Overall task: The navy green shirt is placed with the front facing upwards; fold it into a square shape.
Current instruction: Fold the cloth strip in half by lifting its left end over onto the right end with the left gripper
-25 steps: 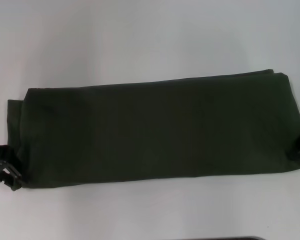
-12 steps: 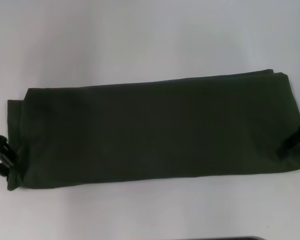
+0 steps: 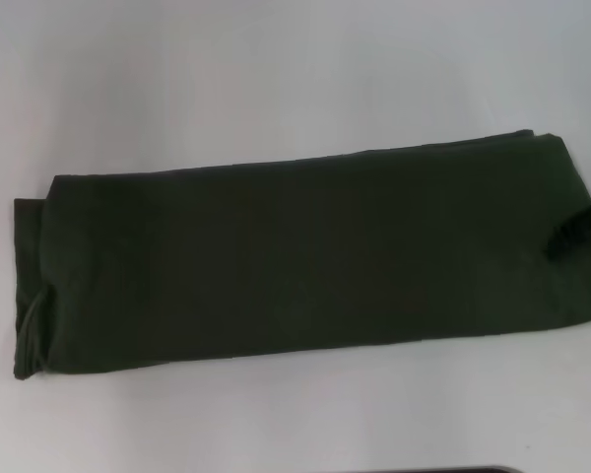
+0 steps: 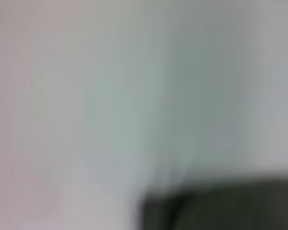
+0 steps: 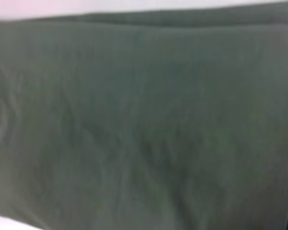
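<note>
Navy green shirt point(image 3: 305, 261) seemingly beneath right jaws

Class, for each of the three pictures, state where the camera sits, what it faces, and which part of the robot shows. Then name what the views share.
Head view: on the robot's head, looking forward and down at the navy green shirt folded into a long band on the white table; the right gripper shows at the shirt's right end.
Left wrist view: on the left arm, facing the table and one shirt corner; no robot part shows.
Right wrist view: on the right arm, close over the shirt fabric; no fingers show.
Shared: all three show the shirt.
</note>
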Controlling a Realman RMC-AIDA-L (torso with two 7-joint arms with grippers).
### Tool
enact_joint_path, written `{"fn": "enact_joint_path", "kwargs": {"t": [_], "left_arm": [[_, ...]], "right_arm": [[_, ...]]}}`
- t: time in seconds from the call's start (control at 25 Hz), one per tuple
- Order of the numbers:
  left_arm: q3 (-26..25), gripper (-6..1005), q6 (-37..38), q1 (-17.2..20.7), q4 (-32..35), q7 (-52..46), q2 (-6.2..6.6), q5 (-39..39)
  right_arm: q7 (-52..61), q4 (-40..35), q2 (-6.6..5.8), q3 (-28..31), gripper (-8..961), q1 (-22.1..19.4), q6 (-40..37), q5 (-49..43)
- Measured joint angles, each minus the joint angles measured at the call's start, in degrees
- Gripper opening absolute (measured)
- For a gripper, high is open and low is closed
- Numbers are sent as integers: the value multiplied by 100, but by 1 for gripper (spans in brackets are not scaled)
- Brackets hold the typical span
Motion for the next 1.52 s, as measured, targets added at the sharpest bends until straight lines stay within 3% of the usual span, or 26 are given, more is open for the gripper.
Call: {"fn": "enact_joint_path", "kwargs": {"t": [0.16,0.36,0.52,0.68,0.96,1.08,1.2,1.32,1.52], "left_arm": [[-758,273,-564,82,108,651,-120,-1165],[-880,274,-1084,139,833,1350,-146,-2257],[-863,287,-1349,101,968,1352,-155,-2400],[-909,311,-1533,94,972,1316,-143,-2458],[-911,352,-1690,166,990,1726,-172,-2927],[-901,370,-1654,168,1001,2014,-224,-3206],[-864,388,-1634,194,1033,2590,-354,-3574],[-775,477,-1744,178,1049,2731,-492,-3669],[-523,625,-1879,142,1111,2569,-507,-3637]], "right_arm": [[16,-6,-37,172,867,86,44,0],[31,-12,-64,279,867,161,208,2],[68,-15,-71,274,866,203,148,-28],[182,-93,-158,313,864,190,162,-132],[177,-524,-207,915,863,75,285,275],[60,-637,-207,1178,864,14,346,756],[-190,-592,-171,1278,865,-138,531,1629],[-415,-472,-126,1287,865,-280,674,2454],[-691,-111,-136,1292,866,-371,781,3292]]}}
